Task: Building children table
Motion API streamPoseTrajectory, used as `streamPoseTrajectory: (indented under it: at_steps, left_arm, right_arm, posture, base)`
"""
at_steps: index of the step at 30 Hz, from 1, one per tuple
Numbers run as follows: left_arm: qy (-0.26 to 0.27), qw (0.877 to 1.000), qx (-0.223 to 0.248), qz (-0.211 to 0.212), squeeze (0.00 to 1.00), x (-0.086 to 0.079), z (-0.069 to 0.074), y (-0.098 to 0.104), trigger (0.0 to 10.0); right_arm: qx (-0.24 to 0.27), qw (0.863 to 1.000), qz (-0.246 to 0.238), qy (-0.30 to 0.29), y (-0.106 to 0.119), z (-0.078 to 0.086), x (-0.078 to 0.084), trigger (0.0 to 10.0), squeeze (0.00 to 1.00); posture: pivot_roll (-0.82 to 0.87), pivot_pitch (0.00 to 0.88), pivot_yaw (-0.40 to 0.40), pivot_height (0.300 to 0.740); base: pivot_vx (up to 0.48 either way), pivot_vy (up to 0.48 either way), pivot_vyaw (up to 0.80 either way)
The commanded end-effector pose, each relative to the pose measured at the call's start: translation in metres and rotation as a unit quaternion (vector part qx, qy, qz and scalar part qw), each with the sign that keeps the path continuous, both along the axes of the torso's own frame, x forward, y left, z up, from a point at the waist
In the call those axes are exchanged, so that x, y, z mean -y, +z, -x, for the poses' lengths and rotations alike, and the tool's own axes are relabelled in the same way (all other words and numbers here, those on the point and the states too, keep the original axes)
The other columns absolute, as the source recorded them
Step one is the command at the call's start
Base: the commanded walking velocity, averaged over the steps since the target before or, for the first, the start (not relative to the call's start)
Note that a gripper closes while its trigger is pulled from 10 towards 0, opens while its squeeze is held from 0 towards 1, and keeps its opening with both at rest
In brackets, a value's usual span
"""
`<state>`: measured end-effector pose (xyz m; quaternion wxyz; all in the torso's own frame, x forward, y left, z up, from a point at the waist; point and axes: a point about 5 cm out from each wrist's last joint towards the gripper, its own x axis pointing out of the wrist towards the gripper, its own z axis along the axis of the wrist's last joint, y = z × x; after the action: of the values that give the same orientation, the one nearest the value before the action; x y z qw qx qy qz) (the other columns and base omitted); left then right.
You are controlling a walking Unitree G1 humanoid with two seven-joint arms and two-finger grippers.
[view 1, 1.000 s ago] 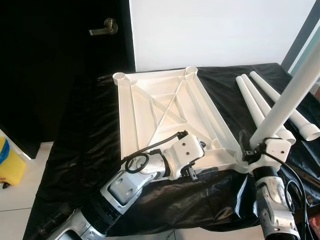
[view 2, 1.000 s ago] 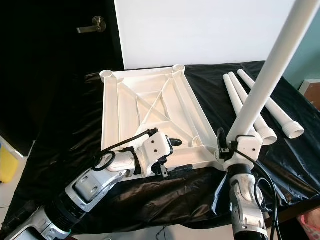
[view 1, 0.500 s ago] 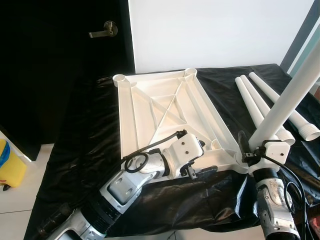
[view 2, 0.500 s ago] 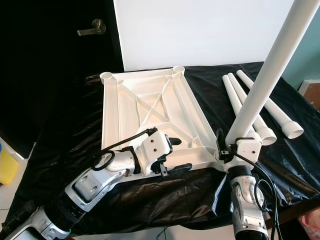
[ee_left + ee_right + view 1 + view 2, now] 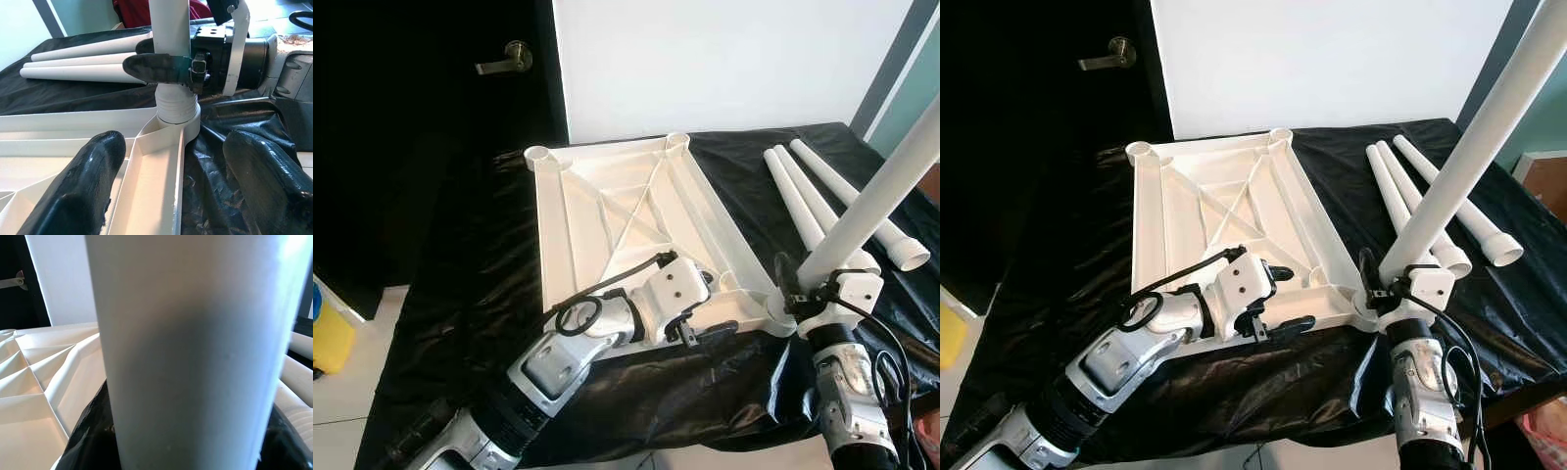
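Right gripper [image 5: 1383, 287] fingers [image 5: 156, 67] pinch a white table leg [image 5: 1469, 152] just above its threaded end, which sits in the near right corner socket [image 5: 178, 125] of the upturned white tabletop [image 5: 607, 211]. The leg stands nearly upright, tilted up and to the right. Left gripper [image 5: 700, 318] fingers [image 5: 93, 169] are spread, straddling the tabletop's near edge rim close to that socket, one finger over the ribbed underside, the other over the black plastic sheet [image 5: 470, 274]. The tabletop lies underside up on the sheet-covered desk [image 5: 1067, 245], toward its left half. Three more white legs [image 5: 822, 196] lie side by side, two close together and one set apart, near the desk's far right corner. Black door with lever handle [image 5: 505, 59] behind the far left; white wall [image 5: 1332, 59] beyond.
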<state>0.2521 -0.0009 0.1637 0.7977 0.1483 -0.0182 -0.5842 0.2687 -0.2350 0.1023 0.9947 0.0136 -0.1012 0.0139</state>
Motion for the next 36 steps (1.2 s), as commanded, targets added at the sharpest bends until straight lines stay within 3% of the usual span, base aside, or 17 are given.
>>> streamPoseTrajectory:
  at_steps: [1, 10, 16, 23, 28, 36]
  left_arm:
    - [-0.023, 1.0, -0.001, -0.007, 0.0, 0.001, 0.003, 0.001, 10.0]
    - [-0.025, 1.0, 0.002, -0.006, 0.0, 0.002, 0.004, 0.002, 10.0]
    - [-0.026, 1.0, 0.003, -0.005, 0.0, 0.003, 0.005, 0.002, 10.0]
    - [-0.026, 1.0, 0.002, -0.002, 0.0, 0.003, 0.005, 0.003, 10.0]
    - [-0.025, 1.0, 0.004, -0.001, 0.0, 0.003, 0.004, 0.004, 10.0]
    - [-0.025, 1.0, 0.007, -0.002, 0.0, 0.002, 0.003, 0.005, 10.0]
  right_arm:
    - [-0.1, 0.995, -0.02, -0.012, -0.036, 0.009, 0.002, 10.0, 0.0]
    - [-0.135, 0.989, 0.055, -0.005, -0.034, 0.003, 0.002, 10.0, 0.0]
    - [-0.107, 0.986, 0.122, 0.031, -0.024, 0.001, -0.003, 10.0, 0.0]
    - [-0.072, 0.994, 0.081, 0.028, -0.024, 0.011, -0.004, 10.0, 0.0]
    - [-0.04, 0.995, 0.084, 0.028, -0.023, 0.02, -0.004, 10.0, 0.0]
    - [-0.054, 0.998, 0.03, -0.014, -0.03, 0.022, 0.006, 10.0, 0.0]
  posture:
    - [-0.02, 0.03, 0.019, 0.74]
    - [-0.03, 0.028, 0.022, 0.74]
    - [-0.03, 0.023, 0.021, 0.74]
    - [-0.02, 0.019, 0.016, 0.74]
    - [-0.02, 0.019, 0.022, 0.74]
    - [-0.02, 0.023, 0.026, 0.74]
  base:
    - [0.0, 0.0, 0.0]
    - [0.0, 0.0, 0.0]
    - [0.0, 0.0, 0.0]
    - [0.0, 0.0, 0.0]
    - [0.0, 0.0, 0.0]
    - [0.0, 0.0, 0.0]
